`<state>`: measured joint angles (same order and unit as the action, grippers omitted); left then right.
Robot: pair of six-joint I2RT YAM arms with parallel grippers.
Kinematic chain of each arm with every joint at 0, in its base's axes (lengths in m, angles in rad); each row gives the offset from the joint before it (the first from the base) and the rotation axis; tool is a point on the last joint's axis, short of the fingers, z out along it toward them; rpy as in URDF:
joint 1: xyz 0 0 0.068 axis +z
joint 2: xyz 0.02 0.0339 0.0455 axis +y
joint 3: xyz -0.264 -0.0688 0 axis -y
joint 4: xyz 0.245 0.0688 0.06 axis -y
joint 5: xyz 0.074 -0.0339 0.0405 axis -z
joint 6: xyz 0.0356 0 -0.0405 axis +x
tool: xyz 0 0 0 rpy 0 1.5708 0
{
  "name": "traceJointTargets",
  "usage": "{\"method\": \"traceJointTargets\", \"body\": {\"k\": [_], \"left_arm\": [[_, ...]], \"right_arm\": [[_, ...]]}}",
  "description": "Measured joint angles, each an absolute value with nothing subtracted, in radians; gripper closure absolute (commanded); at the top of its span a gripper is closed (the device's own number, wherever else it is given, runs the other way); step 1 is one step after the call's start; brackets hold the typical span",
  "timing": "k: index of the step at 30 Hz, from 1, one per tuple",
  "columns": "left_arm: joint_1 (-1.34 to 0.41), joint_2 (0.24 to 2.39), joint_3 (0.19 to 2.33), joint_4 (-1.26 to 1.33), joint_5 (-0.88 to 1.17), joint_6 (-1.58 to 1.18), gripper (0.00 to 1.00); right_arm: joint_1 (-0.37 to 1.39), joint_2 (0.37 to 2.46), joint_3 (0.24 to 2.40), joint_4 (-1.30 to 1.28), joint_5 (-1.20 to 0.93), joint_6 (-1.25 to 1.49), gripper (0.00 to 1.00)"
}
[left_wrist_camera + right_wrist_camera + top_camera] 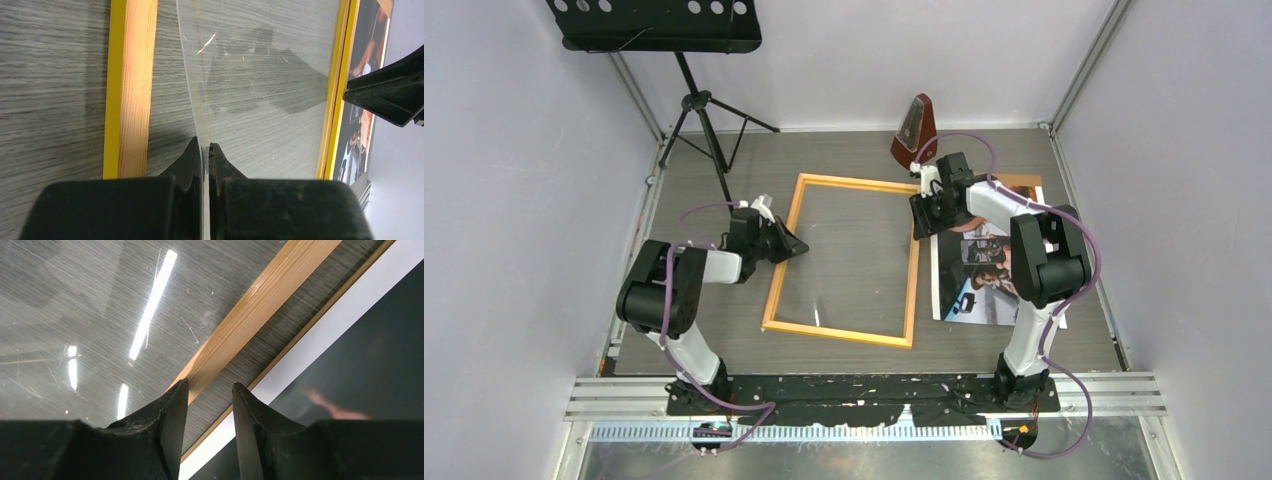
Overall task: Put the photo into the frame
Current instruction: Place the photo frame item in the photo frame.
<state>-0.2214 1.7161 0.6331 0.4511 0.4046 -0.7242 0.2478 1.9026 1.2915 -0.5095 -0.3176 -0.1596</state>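
Though pale-walled, grey woodgrain table (844, 155) under frame (839, 334)

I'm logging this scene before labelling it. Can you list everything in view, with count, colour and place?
thin yellow-orange wooden picture frame: one, yellow-orange, flat at table centre.
clear transparent sheet: one, colourless, inside the frame.
glossy white-bordered photo: one, dark and orange, right of the frame.
brown wooden pyramid metronome: one, brown, beyond the frame's far right corner.
black metal music stand: one, black, far left.
grey wood-grain table: one, grey, under everything.
left gripper: one, black, shut on the sheet's left edge.
right gripper: one, black, open above the frame's right strip.
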Motion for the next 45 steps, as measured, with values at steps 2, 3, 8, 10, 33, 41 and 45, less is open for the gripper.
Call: {"method": "traceJointTargets", "body": {"k": [2,3,8,10,33,41,45], "left_arm": [[-0.222,1.717,0.634,0.450,0.403,-0.724,1.00],[-0.222,1.717,0.634,0.450,0.403,-0.724,1.00],[-0.223,1.717,0.634,0.448,0.400,-0.721,1.00],[-0.224,1.717,0.635,0.446,0.399,-0.720,1.00],[-0.228,1.717,0.640,0.436,0.392,-0.702,1.00],[-0.228,1.717,0.640,0.435,0.392,-0.702,1.00],[-0.228,1.717,0.640,0.435,0.392,-0.702,1.00]], "right_arm": [[0.248,1.903,1.291,-0.510,-0.315,-0.160,0.53],[0.248,1.903,1.291,-0.510,-0.315,-0.160,0.53],[0.248,1.903,1.292,-0.510,-0.315,-0.160,0.51],[0.248,1.901,1.292,-0.510,-0.315,-0.160,0.51],[0.270,1.765,1.351,-0.538,-0.309,-0.161,0.49],[0.390,1.731,1.298,-0.486,-0.286,-0.200,0.49],[0.460,1.726,1.249,-0.466,-0.264,-0.228,0.49]]}}
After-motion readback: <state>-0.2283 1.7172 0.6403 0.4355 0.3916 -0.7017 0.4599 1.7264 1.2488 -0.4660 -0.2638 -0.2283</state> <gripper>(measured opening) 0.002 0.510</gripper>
